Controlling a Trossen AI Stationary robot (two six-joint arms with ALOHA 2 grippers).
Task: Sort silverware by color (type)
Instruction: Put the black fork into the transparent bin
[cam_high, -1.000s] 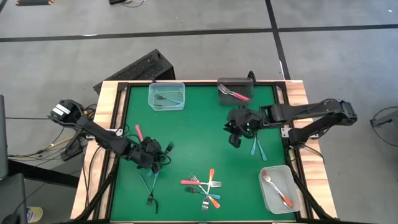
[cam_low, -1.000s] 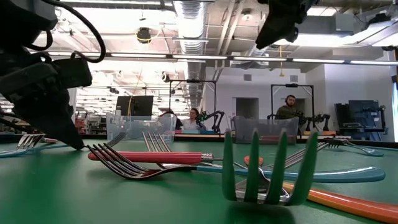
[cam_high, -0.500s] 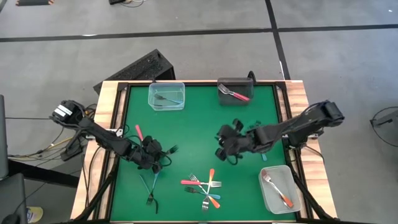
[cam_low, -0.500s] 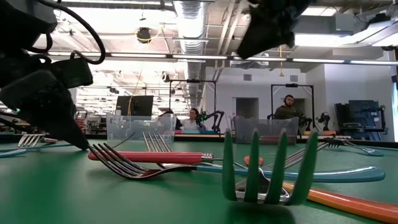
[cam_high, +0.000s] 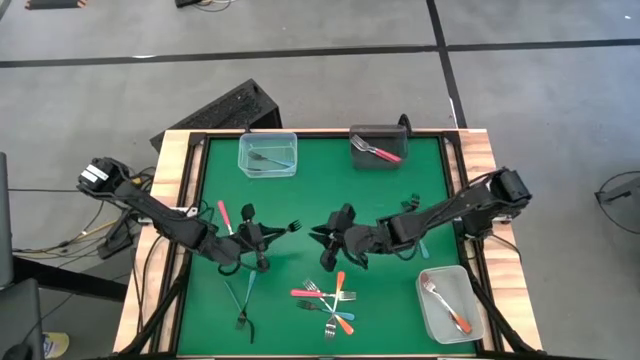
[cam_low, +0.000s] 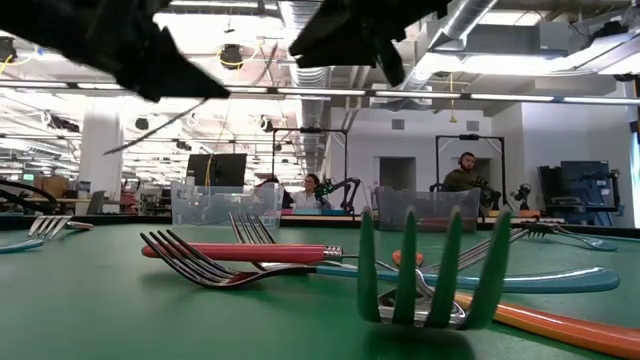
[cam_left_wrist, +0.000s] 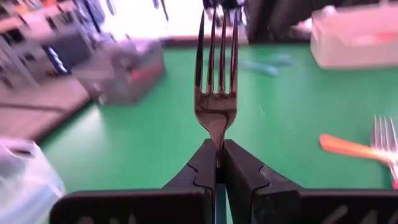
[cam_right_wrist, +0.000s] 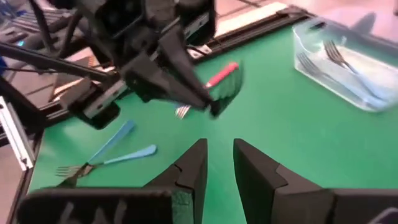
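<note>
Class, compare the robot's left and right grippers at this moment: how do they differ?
The left gripper is shut on a fork; the right gripper is open and empty. In the high view, the left sits over the table's left half, the right nearer the middle. Both are dark and two-fingered.

no readable text, labels or numbers anywhere

left tool (cam_high: 262, 237) clamped tight mid-table; right tool (cam_high: 328, 240) facing it, fingers parted.
</note>
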